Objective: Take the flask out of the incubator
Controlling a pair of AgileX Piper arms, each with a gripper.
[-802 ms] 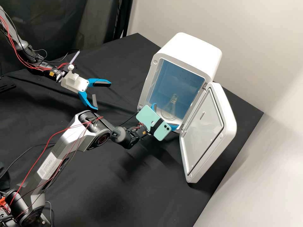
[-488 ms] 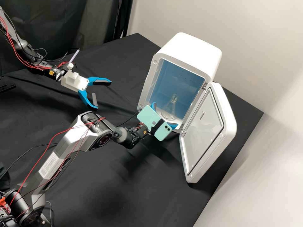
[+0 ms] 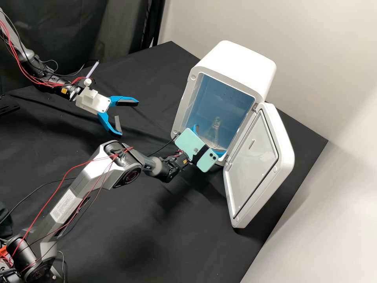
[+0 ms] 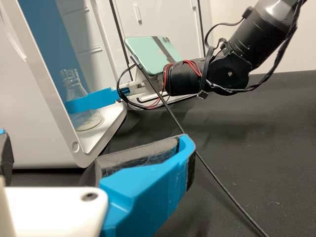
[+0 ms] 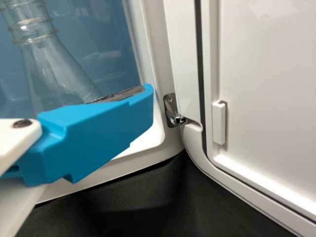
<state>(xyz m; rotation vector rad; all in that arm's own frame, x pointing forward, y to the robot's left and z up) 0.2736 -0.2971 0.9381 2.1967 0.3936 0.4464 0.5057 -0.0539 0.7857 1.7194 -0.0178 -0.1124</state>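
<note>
A white incubator [image 3: 235, 63] stands on the black surface [image 3: 157, 220]. Its door [image 3: 259, 165] is swung fully open and hangs just beside the right tool [image 3: 209, 139], on the side away from the left tool [image 3: 127, 118]. A teal phone [image 3: 196, 151] is strapped flat on the right arm's wrist, directly behind the right tool. In the high view it covers the lower part of the chamber mouth. Red wires [image 3: 78, 169] run along that arm. In the right wrist view, the metal hinge [image 5: 173, 113] sits close to the tip of the one blue finger [image 5: 94, 128] shown there. A small tab [image 5: 218, 121] on the door's inner face lies a little beyond the hinge.

The flask [image 3: 214, 125] is clear glass and stands upright on the floor of the blue chamber. The right tool is inside the opening, released, with its fingers spread to either side of the flask. One finger crosses low in front of the glass in the left wrist view. Whether either pad touches the flask cannot be told.

The left tool is also released, its fingers wide apart. It hangs above the surface well apart from the incubator, facing its open front.
</note>
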